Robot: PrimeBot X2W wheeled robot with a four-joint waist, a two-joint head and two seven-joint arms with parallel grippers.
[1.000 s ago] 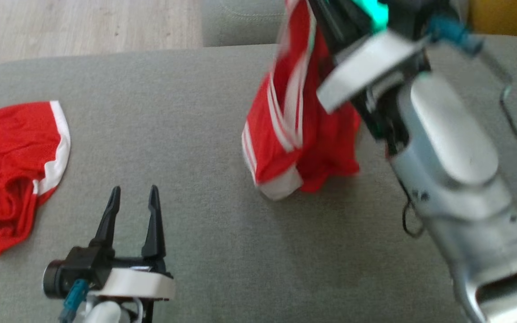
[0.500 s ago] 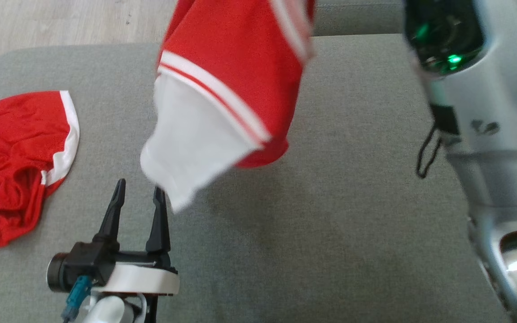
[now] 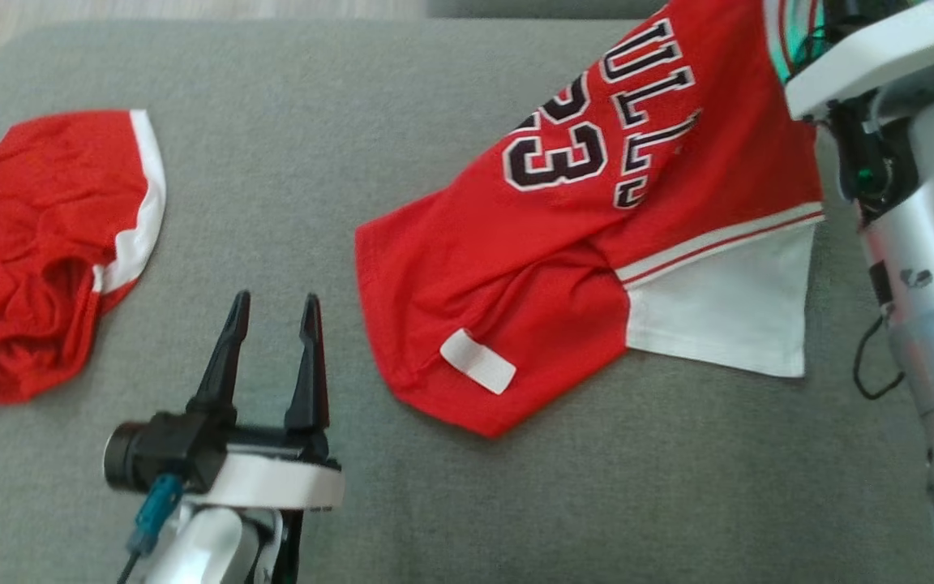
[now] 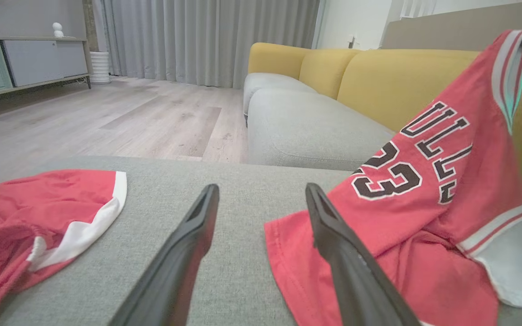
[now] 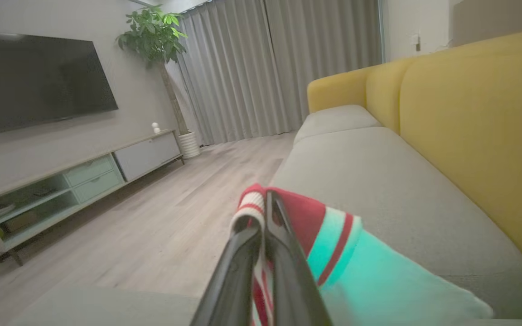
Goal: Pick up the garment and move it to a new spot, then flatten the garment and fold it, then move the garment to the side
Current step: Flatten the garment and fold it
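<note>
The right gripper (image 5: pixel 265 203) is pinched tight on a striped edge of the red jersey (image 3: pixel 564 235), holding that end up at the far right of the grey sofa cushion (image 3: pixel 353 105). From there the cloth slopes down to the left with its printed 23 (image 3: pixel 552 154) facing up. Its lower hem lies on the cushion, a white label (image 3: pixel 477 361) showing. A white panel (image 3: pixel 726 312) spreads flat at the right. The left gripper (image 3: pixel 274 302) sits low over the cushion just left of the hem, its 2 fingers spread apart and empty. Well apart at the far left lies a second red piece (image 3: pixel 45 243), probably shorts, crumpled, with white trim.
</note>
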